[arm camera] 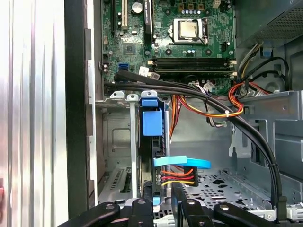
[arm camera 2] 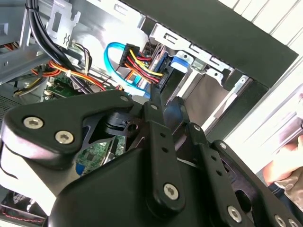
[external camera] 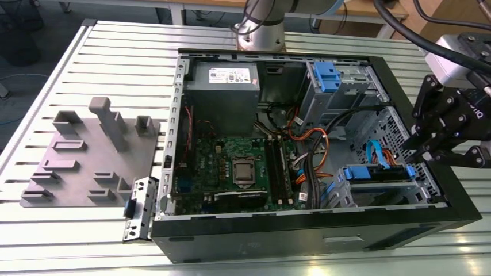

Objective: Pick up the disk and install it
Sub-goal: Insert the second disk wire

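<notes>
The disk (external camera: 376, 172) stands on edge in the metal drive bay at the open computer case's near corner, on the exterior view's right. Its blue carrier frame (arm camera: 151, 120) shows along the top edge. A light blue data cable (arm camera: 182, 162) and a red-yellow-black power plug (arm camera: 178, 177) are attached to it. My gripper (external camera: 418, 156) reaches over the case's wall on the exterior view's right, at the disk's outer end. In the first wrist view my gripper (arm camera: 162, 205) has the blue carrier end between its fingertips, open around it. The second wrist view looks past my gripper (arm camera 2: 166, 106) to the disk (arm camera 2: 177, 64).
Inside the case lie the green motherboard (external camera: 238, 167), a grey power-supply box (external camera: 222, 77) and an upper drive cage with a blue latch (external camera: 326, 77). Black cable bundles (arm camera: 227, 118) cross beside the bay. A grey fixture plate (external camera: 88, 152) lies on the slatted table. A person's hand (arm camera 2: 284, 165) is nearby.
</notes>
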You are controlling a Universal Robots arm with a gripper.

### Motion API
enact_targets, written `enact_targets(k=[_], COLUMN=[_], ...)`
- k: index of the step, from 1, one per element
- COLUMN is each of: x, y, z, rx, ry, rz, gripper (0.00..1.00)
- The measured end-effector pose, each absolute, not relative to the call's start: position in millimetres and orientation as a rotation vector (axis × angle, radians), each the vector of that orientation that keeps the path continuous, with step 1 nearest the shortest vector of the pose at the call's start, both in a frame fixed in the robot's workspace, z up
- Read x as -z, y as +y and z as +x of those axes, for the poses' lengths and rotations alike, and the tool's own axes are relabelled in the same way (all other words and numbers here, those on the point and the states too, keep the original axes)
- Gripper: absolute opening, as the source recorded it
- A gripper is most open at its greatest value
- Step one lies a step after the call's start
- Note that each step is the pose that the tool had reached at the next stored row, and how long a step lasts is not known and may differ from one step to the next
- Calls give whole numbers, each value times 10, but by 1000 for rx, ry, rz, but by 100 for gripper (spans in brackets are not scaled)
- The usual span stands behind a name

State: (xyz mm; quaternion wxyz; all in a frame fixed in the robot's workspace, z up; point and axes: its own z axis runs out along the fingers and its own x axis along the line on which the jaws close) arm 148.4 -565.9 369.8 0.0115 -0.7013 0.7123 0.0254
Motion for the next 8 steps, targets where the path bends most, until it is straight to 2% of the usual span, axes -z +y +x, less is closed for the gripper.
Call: enact_targets(k=[8], x=[-3682], y=[-5659], z=[1429], rx=[-79], ry=[2222], rz=[-2187], gripper=[30])
